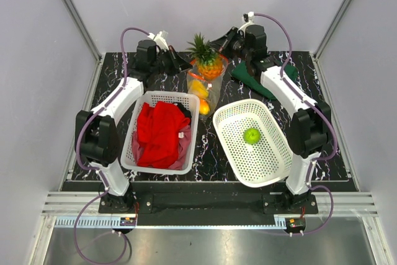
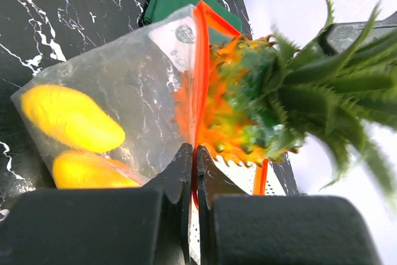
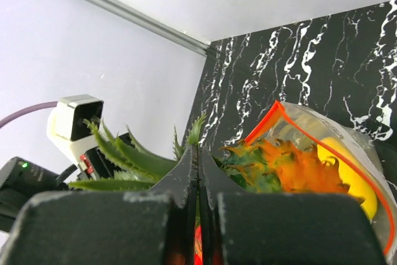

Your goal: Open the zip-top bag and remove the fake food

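Note:
The zip-top bag lies at the back middle of the table with its red-orange mouth pointing away. The orange pineapple sticks half out of the mouth. Two yellow-orange pieces are still inside the bag. My left gripper is shut on the bag's zip strip, as the left wrist view shows. My right gripper is shut on the pineapple's green leaves, as the right wrist view shows. The round green fruit lies in the right white basket.
A white basket at near left holds a red cloth. A dark green cloth lies under the right arm at the back right. The black marble tabletop shows between the two baskets.

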You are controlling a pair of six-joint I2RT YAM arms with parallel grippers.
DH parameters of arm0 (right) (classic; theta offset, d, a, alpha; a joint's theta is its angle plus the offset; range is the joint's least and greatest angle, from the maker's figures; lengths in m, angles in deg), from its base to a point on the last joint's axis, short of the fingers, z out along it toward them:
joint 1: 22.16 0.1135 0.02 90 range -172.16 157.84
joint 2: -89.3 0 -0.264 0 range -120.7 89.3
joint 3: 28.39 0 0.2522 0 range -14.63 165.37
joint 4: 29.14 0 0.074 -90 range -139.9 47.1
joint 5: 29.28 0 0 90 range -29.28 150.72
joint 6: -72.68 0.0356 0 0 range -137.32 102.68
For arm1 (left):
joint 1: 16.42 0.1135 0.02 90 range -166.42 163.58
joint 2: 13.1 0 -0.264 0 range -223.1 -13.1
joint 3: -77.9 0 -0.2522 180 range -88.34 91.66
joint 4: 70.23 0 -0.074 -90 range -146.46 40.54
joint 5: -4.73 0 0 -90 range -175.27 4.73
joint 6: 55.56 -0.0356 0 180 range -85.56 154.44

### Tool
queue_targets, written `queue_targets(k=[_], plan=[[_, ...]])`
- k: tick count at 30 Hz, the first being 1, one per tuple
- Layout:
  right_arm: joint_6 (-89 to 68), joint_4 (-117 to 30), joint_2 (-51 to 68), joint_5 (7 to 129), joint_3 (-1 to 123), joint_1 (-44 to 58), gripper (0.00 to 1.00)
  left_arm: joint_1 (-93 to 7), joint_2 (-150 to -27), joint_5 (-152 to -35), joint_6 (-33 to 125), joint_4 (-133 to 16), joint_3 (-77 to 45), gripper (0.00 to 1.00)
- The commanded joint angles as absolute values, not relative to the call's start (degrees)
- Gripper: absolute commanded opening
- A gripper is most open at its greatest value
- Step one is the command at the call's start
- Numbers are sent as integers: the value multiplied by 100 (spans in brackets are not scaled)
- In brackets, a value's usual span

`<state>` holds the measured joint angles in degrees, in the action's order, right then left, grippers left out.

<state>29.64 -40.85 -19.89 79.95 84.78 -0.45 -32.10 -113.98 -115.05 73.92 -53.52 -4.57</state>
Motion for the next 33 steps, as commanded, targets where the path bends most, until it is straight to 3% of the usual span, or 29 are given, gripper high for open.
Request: queue_targets(k=[1,7,13,20,24,33], plan=[[3487,-3473,-1619,8647,8442,-54,0,-3101,-11408,-11349,7364,-5375,-142,0],[3630,-3462,-943,8982,8380,-46,0,-3057,-11602,-11076,7346,-5163,113,0],[2831,-4701,-2,8745,8232,-63,0,-3013,-11391,-10769,7127,-4996,87,0],[2250,-5957,1536,8007,6714,-72,0,-2978,-11355,-10944,7214,-5049,113,0],[1811,-7362,2616,6953,5710,-72,0,-2978,-11355,-11067,7363,-5189,78,0],[2380,-9253,3866,5792,4128,-72,0,-3039,-11321,-11454,7662,-5777,-159,0]])
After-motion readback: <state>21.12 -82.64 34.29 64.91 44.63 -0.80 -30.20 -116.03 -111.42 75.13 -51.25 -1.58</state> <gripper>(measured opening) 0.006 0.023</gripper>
